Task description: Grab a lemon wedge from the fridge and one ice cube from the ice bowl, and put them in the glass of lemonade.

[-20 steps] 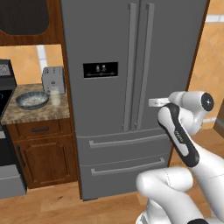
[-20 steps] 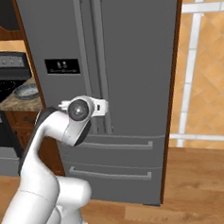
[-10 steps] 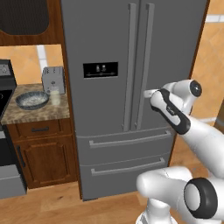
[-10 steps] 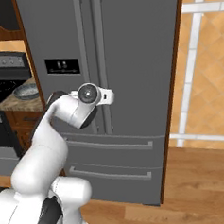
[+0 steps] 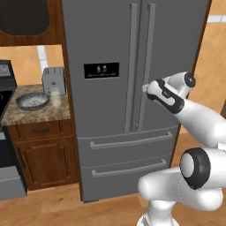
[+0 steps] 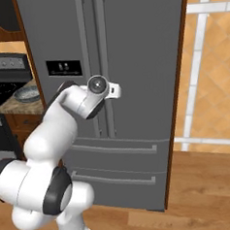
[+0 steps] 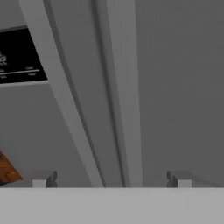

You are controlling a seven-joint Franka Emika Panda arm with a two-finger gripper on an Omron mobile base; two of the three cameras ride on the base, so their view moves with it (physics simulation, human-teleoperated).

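step: opening the fridge (image 5: 132, 66); doors shut, both handles untouched, nothing fetched yet by my read.
my gripper (image 7: 111, 179): fingers apart, nothing between them; one tip at lower left of the hand view, the other at lower right.
gripper in base views: white hand at centre right of the left base view (image 5: 148, 87), just in front of the door face; in the right base view it sits at centre left (image 6: 116, 91), overlapping the right-door handle.
right-door handle (image 7: 124, 96): pale bar, runs from top centre of the hand view down to bottom centre, ending between my two tips, slightly right of midway.
left-door handle (image 7: 65, 96): slants from upper left to bottom centre, closer to my left tip at the top, converging with the other bar near the bottom.
long axis: both handles vertical on the fridge; my finger gap lies across them, so closing would pinch across the bar.
key relation: right-door handle lies straight ahead, inside the gap; cannot tell whether I touch it yet.
dispenser panel (image 7: 19, 54): black, upper left of the hand view.
lemon wedge: presumably inside the fridge, hidden behind shut doors.
ice bowl (image 5: 32, 101): on the counter, centre left of the left base view.
glass of lemonade (image 5: 55, 98): just right of the bowl, in front of the toaster (image 5: 54, 80).
risk: grabbing both bars at once where they converge.
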